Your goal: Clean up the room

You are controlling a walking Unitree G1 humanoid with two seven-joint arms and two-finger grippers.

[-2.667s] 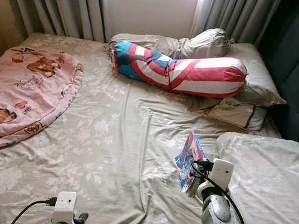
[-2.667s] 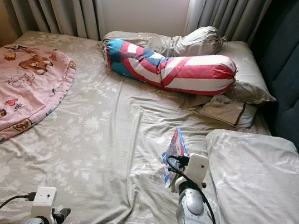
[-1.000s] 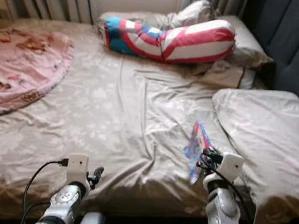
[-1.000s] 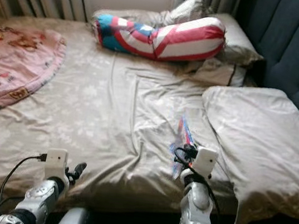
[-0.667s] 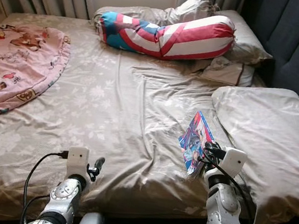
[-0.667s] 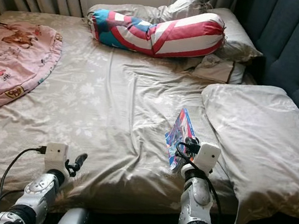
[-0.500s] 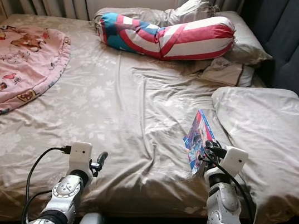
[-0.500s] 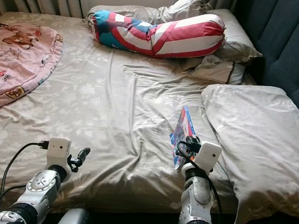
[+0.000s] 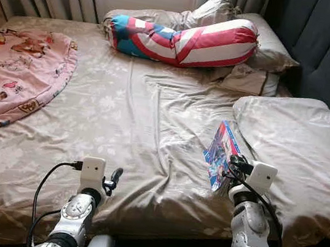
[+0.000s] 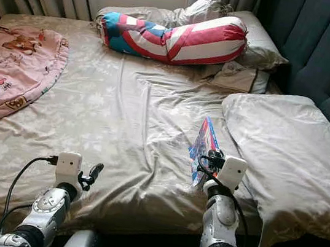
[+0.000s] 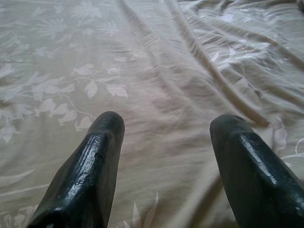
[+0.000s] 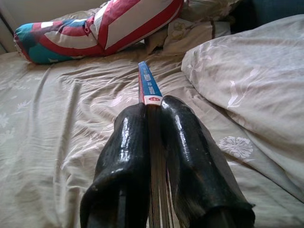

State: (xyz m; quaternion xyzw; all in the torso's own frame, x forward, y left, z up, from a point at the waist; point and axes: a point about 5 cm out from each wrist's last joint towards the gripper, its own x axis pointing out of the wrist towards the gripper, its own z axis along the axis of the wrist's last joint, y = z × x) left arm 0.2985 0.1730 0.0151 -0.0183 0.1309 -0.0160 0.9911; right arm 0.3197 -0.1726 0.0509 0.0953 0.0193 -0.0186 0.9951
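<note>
Book (image 9: 221, 153) sat edge-up above the bed (image 9: 141, 114) beside the pillow (image 9: 298, 149), our right tool (image 12: 153, 111) clamped on its lower edge, likely for carrying away. Left tool (image 11: 166, 128) hung spread apart, idle.

Book (image 9: 220, 155) — lower, clear of bed (image 9: 141, 114)

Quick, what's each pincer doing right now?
Left pincer: open, holding nothing, above the bedsheet.
Right pincer: closed on the thin book.
</note>
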